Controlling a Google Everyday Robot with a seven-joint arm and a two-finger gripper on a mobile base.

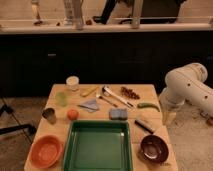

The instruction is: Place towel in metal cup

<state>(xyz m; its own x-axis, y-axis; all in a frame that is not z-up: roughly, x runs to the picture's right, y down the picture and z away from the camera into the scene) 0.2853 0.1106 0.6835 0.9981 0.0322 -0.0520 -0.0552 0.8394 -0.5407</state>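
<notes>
The green tray (97, 148) is set at the near middle of the wooden table (54, 93), and every place below is given from it. The towel (90, 104), a thin blue-grey cloth with a pointed corner, is laid flat beyond the tray's far edge, a little left of its middle. The metal cup (49, 115) is stood upright off the tray's far left corner, well apart from the towel. An orange ball (73, 114) is seen between the two, just beyond the tray's far left corner. A thicker blue-grey pad (118, 114) is placed just beyond the tray's far edge, toward its right. An orange bowl (46, 150) is found just left of the tray and a dark bowl (154, 148) just right of it. The gripper (169, 117) is held well to the right of the tray, at the table's right edge, pointed downward at the end of the white arm (185, 85). Its jaws are spread wide and nothing is held in them.
</notes>
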